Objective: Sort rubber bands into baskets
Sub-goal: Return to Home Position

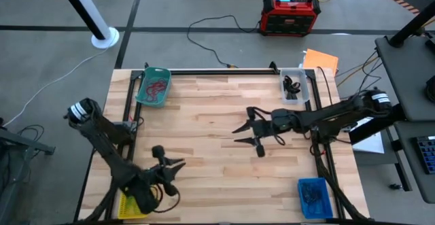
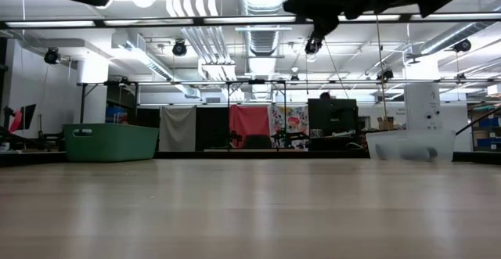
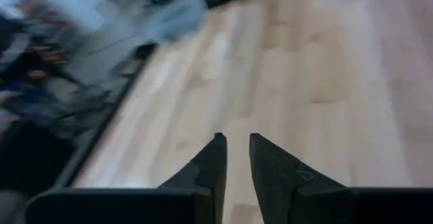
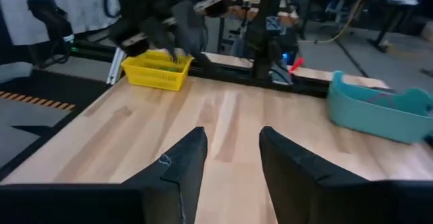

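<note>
Judging by the bench (image 1: pixel 204 126), sorting looks finished (no loose loops on it), but both arms are moving, clear of the baskets. Left jaws hover just beside the yellow basket (image 4: pixel 157 75), released w/ a narrow gap, nothing between. Right jaws, well apart from the yellow basket, gape empty. The rubber bands (image 1: pixel 158 88) are thin limp tangles: red in the teal basket (image 1: pixel 144 94), black in the clear basket (image 1: pixel 304 75), dark in the blue basket (image 1: pixel 303 208), all far from the yellow basket.

Dark left two-finger gripper (image 3: pixel 237 139) held close on folded arm, fingers narrowly parted; dark right two-finger gripper (image 4: pixel 233 130) extended inward, fingers spread wider.
</note>
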`<action>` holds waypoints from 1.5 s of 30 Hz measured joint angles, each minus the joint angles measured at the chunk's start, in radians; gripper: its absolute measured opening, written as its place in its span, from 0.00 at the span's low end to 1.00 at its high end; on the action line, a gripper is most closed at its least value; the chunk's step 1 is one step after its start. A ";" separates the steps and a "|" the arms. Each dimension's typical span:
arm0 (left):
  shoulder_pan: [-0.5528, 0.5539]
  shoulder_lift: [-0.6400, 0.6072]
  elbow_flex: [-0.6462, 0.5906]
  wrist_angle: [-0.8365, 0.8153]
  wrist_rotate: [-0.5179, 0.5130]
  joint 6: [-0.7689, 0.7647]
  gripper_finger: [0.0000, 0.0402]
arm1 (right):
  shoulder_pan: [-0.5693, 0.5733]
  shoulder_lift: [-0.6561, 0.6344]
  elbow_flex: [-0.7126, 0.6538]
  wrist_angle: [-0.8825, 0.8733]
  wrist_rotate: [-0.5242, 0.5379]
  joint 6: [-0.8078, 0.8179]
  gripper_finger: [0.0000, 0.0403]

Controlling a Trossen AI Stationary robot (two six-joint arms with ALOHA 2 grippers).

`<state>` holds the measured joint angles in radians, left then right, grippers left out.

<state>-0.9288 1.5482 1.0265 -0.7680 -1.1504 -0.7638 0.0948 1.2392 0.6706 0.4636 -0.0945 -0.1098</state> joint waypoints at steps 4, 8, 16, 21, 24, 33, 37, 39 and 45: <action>0.094 -0.056 -0.113 0.461 0.203 0.450 0.07 | -0.002 -0.069 -0.069 0.000 0.018 -0.011 0.30; 0.195 -0.115 -0.271 0.931 0.429 0.871 0.02 | -0.003 -0.107 -0.151 0.078 0.018 -0.022 0.27; 0.472 -0.374 -0.536 1.275 0.722 1.071 0.00 | -0.022 -0.180 -0.254 0.218 0.019 -0.075 0.22; 0.627 -0.576 -0.617 1.205 0.843 1.080 0.00 | -0.090 -0.235 -0.266 0.223 0.018 -0.118 0.18; 0.662 -0.709 -0.650 1.115 0.850 1.080 0.00 | -0.143 -0.254 -0.268 0.226 0.010 -0.114 0.17; 0.663 -1.084 -0.738 0.916 0.852 1.071 0.00 | -0.268 -0.292 -0.330 0.257 -0.098 -0.088 0.16; 0.664 -1.212 -0.809 0.913 0.844 1.080 0.00 | -0.311 -0.318 -0.378 0.317 -0.108 -0.066 0.16; 0.665 -1.268 -0.840 0.912 0.836 1.076 0.00 | -0.330 -0.337 -0.405 0.342 -0.131 -0.052 0.16; 0.665 -1.419 -0.876 0.806 0.811 1.064 0.00 | -0.370 -0.434 -0.477 0.365 -0.149 -0.014 0.16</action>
<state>-0.2642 0.1295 0.1505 0.0378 -0.3393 0.3003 -0.2752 0.8056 0.1938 0.8284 -0.2440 -0.1241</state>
